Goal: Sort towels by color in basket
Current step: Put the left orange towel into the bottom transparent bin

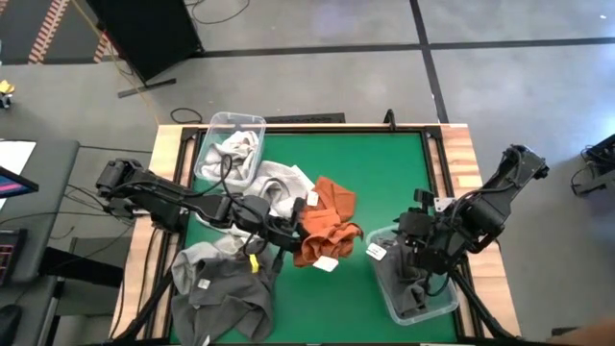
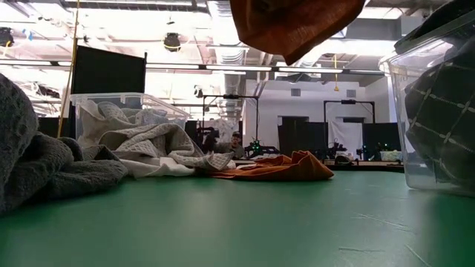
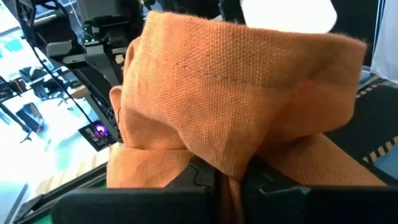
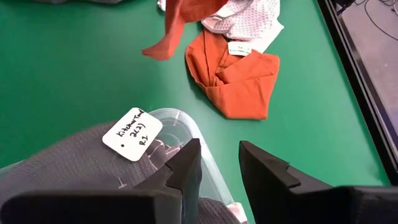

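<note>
The left gripper (image 1: 300,234) was clamped on a rust orange towel (image 1: 322,242), holding it lifted above the green table (image 1: 384,183) near its middle, the cloth hanging free in the low view. A second rust orange towel (image 1: 333,198) lay flat just beyond it. The right gripper (image 4: 216,167), fingers parted and empty, hovered over the right-hand clear bin (image 1: 399,303), which held a dark grey towel (image 4: 74,165) (with a white label). The step looked like carrying an orange piece; next would come choosing its bin and releasing it there.
</note>
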{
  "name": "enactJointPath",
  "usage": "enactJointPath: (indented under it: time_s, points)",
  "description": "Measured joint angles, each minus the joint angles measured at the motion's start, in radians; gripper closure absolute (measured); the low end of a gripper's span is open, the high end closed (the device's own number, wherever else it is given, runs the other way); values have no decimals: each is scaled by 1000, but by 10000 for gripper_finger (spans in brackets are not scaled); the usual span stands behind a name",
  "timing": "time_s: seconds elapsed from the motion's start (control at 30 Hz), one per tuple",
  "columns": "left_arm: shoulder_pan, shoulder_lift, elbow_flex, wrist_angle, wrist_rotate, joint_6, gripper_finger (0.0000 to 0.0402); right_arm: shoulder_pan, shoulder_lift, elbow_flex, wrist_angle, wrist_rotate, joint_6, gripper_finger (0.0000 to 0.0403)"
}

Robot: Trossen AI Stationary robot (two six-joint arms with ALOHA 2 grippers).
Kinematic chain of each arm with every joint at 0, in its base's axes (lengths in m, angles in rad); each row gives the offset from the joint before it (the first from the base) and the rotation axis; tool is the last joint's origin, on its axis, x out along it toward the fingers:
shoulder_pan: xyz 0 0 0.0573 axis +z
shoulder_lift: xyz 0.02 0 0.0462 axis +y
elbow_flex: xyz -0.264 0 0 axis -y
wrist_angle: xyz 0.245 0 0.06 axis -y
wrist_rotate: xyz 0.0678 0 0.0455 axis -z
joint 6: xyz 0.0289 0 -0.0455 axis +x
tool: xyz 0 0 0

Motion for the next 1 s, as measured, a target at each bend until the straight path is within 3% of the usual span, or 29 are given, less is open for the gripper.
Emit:
enactJointPath:
  time_s: [1.0]
  points:
    - [0,0,0,-2,-1,1,390,0,0,0,29,0,-3,264]
